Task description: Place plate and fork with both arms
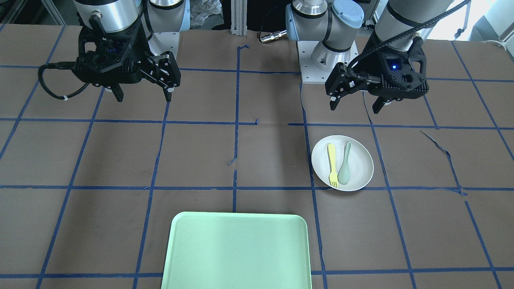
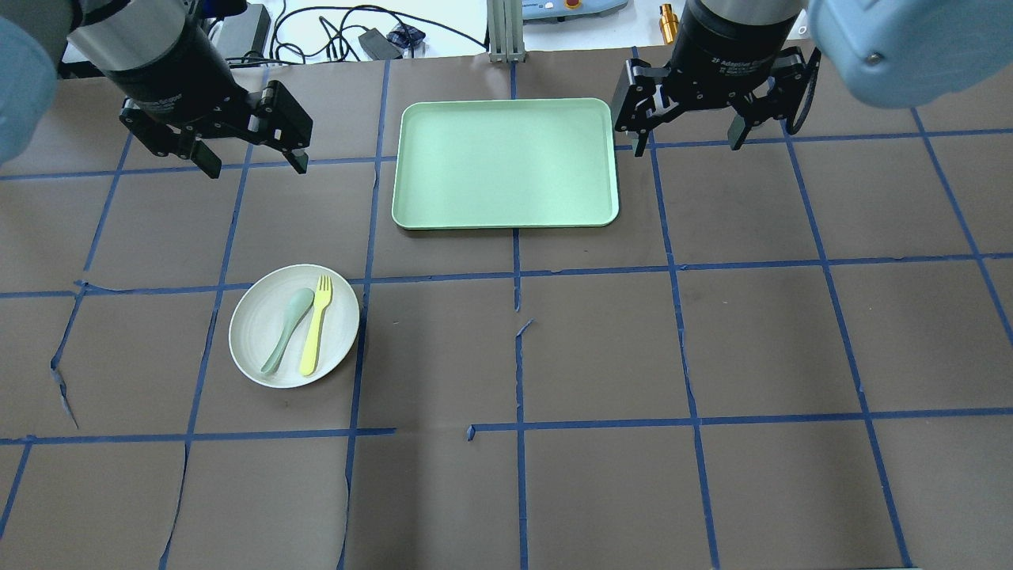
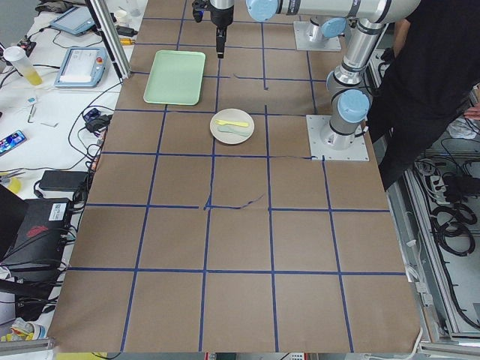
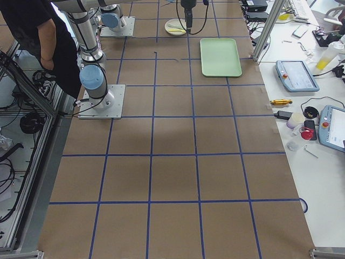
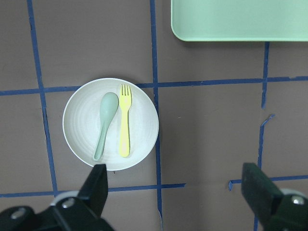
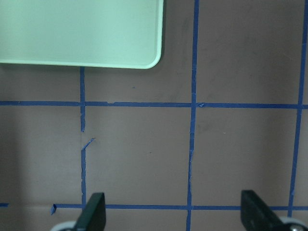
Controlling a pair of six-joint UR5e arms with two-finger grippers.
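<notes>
The off-white plate (image 2: 261,348) lies on the table's left half, also in the left wrist view (image 5: 82,115). On it lie the pale-yellow fork (image 2: 316,336) (image 1: 332,165) (image 5: 125,120) and a grey-green spoon (image 2: 286,329) side by side. My left gripper (image 2: 252,165) (image 1: 356,106) hangs open and empty high above the table, back from the plate. My right gripper (image 2: 687,144) (image 1: 143,96) hangs open and empty to the right of the tray.
A rectangular light-green tray (image 2: 506,162) (image 1: 237,249) lies at the table's far middle; its corner shows in both wrist views (image 5: 240,21) (image 6: 77,33). Blue tape lines grid the brown table cover. A person in black (image 3: 420,90) stands behind the robot's base.
</notes>
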